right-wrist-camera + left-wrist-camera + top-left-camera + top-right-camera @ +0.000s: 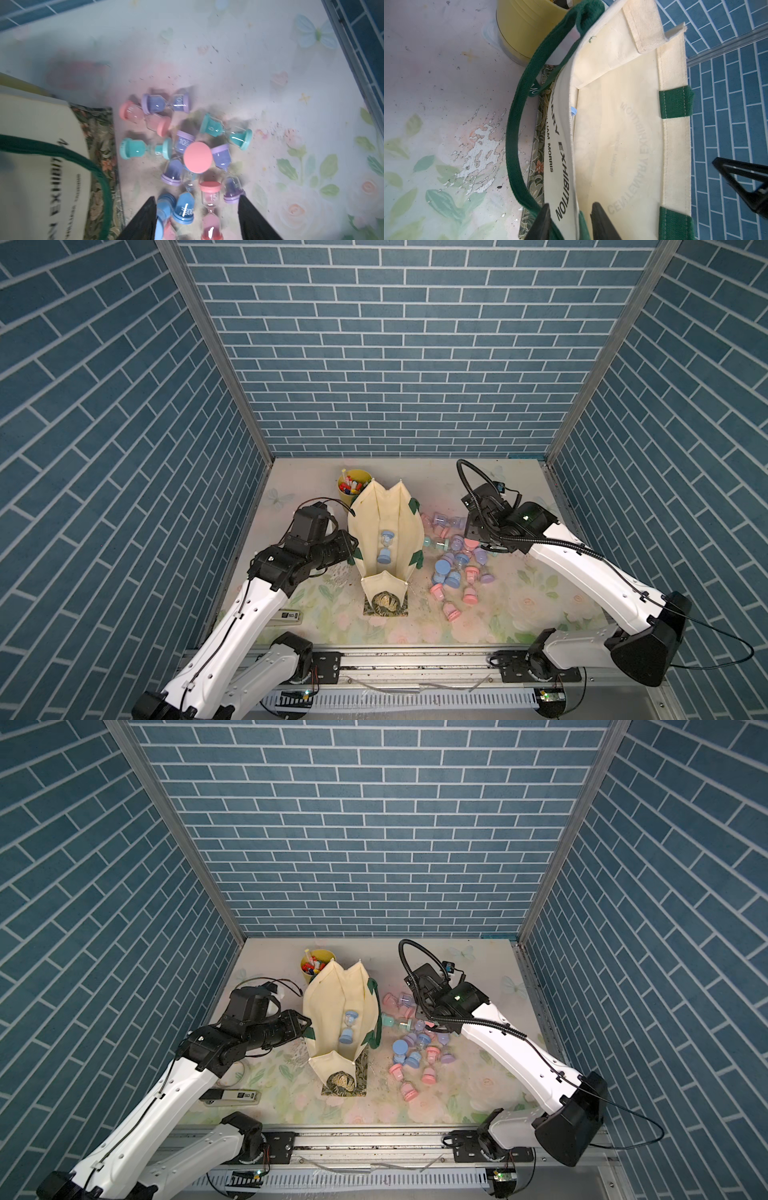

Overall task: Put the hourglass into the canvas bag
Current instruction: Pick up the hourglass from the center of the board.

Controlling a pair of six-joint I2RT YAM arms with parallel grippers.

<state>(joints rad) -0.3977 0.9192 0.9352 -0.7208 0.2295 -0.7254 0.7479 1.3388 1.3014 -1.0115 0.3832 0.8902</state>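
Bag point(623, 124): left gripper point(571, 204) astride its rim, likely propping mouth open; pinch unclear.
Hourglasses point(197, 157): right gripper point(197, 197) spread, empty, overhead to pick one.

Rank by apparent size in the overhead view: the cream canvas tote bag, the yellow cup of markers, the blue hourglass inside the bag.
In a top view:
1. cream canvas tote bag
2. yellow cup of markers, partly hidden by the bag
3. blue hourglass, deeper down, so farther from the camera
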